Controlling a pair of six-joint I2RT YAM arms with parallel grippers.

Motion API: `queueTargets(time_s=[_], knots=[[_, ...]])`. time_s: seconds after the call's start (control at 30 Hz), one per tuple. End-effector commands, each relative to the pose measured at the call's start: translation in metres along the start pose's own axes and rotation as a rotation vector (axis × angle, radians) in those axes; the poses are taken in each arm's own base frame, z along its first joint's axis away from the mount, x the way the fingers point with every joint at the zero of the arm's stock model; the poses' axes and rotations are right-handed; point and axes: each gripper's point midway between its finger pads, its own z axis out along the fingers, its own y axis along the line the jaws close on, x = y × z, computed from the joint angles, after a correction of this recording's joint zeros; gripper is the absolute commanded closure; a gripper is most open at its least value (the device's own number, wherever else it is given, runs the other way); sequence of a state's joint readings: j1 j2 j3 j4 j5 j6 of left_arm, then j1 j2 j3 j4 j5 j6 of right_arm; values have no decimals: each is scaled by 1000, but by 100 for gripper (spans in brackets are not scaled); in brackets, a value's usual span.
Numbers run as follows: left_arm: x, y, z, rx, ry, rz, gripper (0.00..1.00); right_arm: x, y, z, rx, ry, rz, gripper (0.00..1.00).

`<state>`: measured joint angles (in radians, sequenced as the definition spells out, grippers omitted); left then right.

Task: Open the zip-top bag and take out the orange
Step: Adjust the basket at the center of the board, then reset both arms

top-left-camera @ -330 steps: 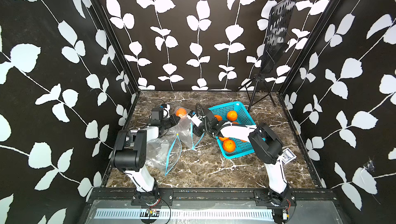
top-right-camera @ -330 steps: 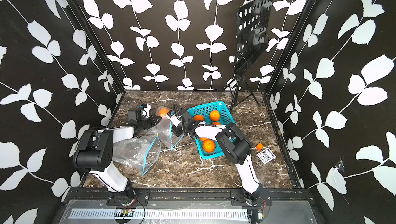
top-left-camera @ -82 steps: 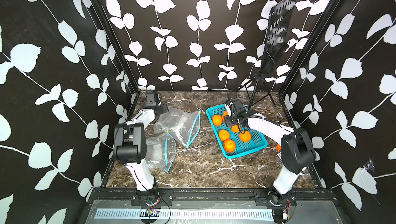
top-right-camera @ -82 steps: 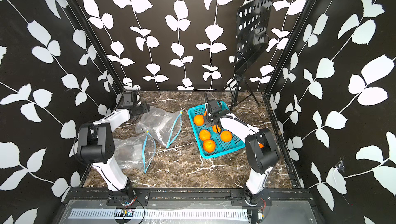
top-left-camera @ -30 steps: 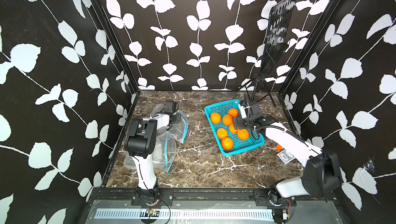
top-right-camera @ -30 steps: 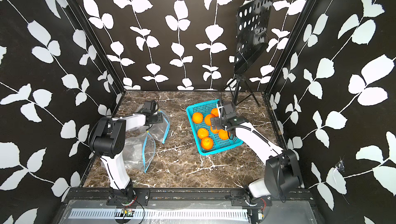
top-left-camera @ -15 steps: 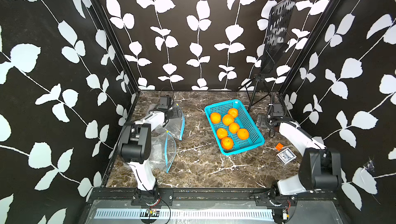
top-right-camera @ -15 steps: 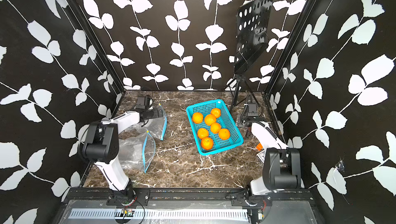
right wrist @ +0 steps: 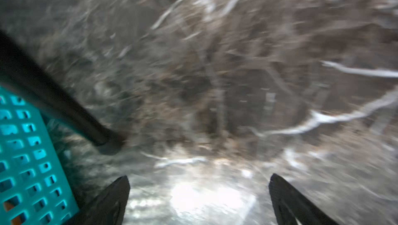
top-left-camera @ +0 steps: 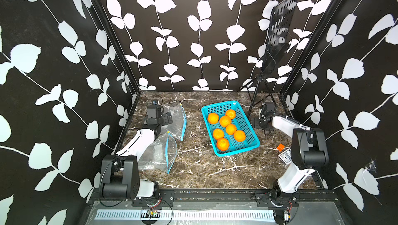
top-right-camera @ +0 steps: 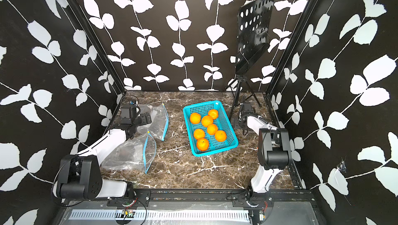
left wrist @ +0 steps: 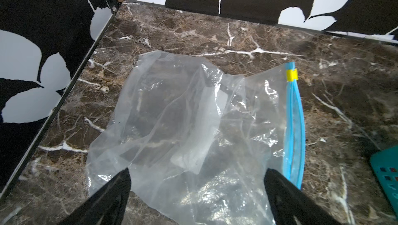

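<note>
With jaws spread wide, the left gripper (left wrist: pixel 197 173) is at far left over a crumpled clear zip-top bag (top-left-camera: pixel 175 117) with a blue zipper, a second clear bag (top-left-camera: pixel 157 155) lies nearer, seven oranges (top-left-camera: pixel 225 121) sit in the teal plastic basket (top-left-camera: pixel 237 151) at centre, and the right gripper (right wrist: pixel 198 177), equally spread, hangs empty just right of it.

The left gripper (top-left-camera: pixel 165 118) is now standing with its jaws wide apart, where earlier they were closed. It is hovering over the zip-top bag (top-left-camera: pixel 175 120). The bag is now lying flat and empty at the left rear, no longer held in the middle with one of the oranges (top-left-camera: pixel 225 121) inside. The right gripper (top-left-camera: pixel 256 124) is no longer reaching into the basket (top-left-camera: pixel 237 151); it is sitting beside the stand leg (top-left-camera: pixel 253 101). The basket is now holding seven oranges, more than were visible earlier.
</note>
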<state>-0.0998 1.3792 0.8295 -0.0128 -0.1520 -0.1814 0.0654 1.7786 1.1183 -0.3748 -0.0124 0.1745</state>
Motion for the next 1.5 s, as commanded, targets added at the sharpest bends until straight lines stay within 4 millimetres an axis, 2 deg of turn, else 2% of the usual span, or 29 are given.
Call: queueTargets(time_s=[0.0,0.13,0.27,0.33,0.43,0.53,0.67,0.73,0.83,0.87,0.93,1.0,1.07,1.13,1.33,1.47], knots=[[-11,7,-6,-33,-99,40,1,2,18,-2,-52,20,-80,1],[1,22,-13,-99,-192,96,1,-2,34,-15,-126,-66,-117,0],[13,37,-12,-180,-251,177,1,-12,30,-32,-108,-191,-168,1],[18,37,-7,-139,-284,156,1,-22,31,-46,-101,-343,-222,1],[26,46,-1,-104,-336,94,1,-24,19,-68,-29,-588,-254,0],[33,49,7,-73,-353,70,3,-23,4,-79,47,-641,-242,0],[36,47,4,-52,-366,71,1,-17,11,-60,24,-694,-306,0],[38,35,7,12,-357,113,1,-17,7,-53,40,-680,-292,0],[41,17,23,102,-392,161,6,-19,-9,-52,83,-693,-218,0],[51,21,25,87,-303,157,3,-19,-18,-51,90,-716,-175,0],[39,17,27,69,-354,180,1,-17,-30,-47,70,-723,-108,0],[44,18,28,61,-295,182,1,-14,-30,-46,67,-731,-104,0],[42,17,29,55,-331,187,1,-12,-29,-45,60,-754,-109,0],[46,17,29,53,-287,189,1,-11,-29,-45,60,-746,-110,0],[45,5,31,99,-284,235,1,-11,-34,-45,86,-745,-92,1],[45,4,31,99,-281,238,1,-11,-35,-46,95,-747,-87,1]])
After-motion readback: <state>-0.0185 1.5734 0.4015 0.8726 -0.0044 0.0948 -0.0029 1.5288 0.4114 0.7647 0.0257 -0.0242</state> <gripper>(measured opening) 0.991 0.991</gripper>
